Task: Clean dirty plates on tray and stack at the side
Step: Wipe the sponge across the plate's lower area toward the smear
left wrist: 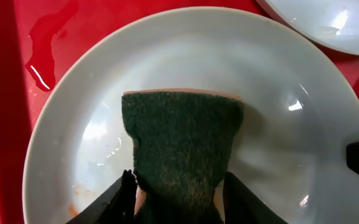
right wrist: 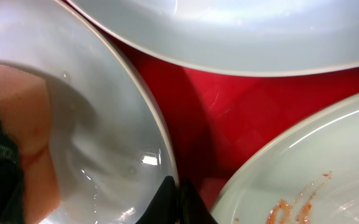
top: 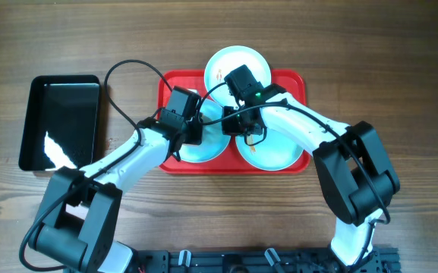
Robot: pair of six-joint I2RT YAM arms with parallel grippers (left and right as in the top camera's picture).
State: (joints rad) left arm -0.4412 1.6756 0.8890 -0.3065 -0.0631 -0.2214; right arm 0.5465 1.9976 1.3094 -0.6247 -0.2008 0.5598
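Three pale plates lie on the red tray point(top: 291, 83). My left gripper point(left wrist: 178, 186) is closing on a sponge point(left wrist: 182, 143), green scouring side up, which lies flat on the near-left plate point(left wrist: 279, 74). Faint orange smears point(left wrist: 73, 208) remain by that plate's lower left rim. My right gripper point(right wrist: 178, 196) is shut on the right rim of this same plate point(right wrist: 104, 124). The near-right plate point(right wrist: 328, 168) carries orange smears point(right wrist: 297, 202). The far plate point(top: 234, 64) sits at the tray's back edge. From overhead both grippers point(top: 196, 130) point(top: 239, 127) meet over the tray's middle.
A glossy black tray point(top: 59, 121) lies on the wooden table left of the red tray. A small puddle of water point(left wrist: 42, 43) sits on the red tray's floor beside the near-left plate. Cables arch above both arms.
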